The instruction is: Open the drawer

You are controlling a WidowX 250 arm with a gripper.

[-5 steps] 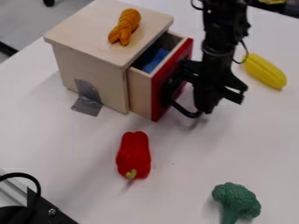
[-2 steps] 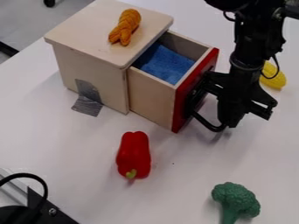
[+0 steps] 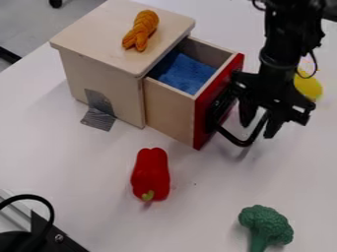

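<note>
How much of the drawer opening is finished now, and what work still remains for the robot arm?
Done: the wooden drawer with its red front stands well out of the pale wooden cabinet, showing blue material inside. In hand: the black two-finger gripper is at the curved black handle, its fingers spread on either side of the bar. Left: probably only moving the gripper clear.

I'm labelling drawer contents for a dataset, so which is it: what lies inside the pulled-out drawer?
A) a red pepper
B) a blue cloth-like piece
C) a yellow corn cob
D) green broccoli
B: a blue piece lies in the open drawer, behind its red front.
</note>
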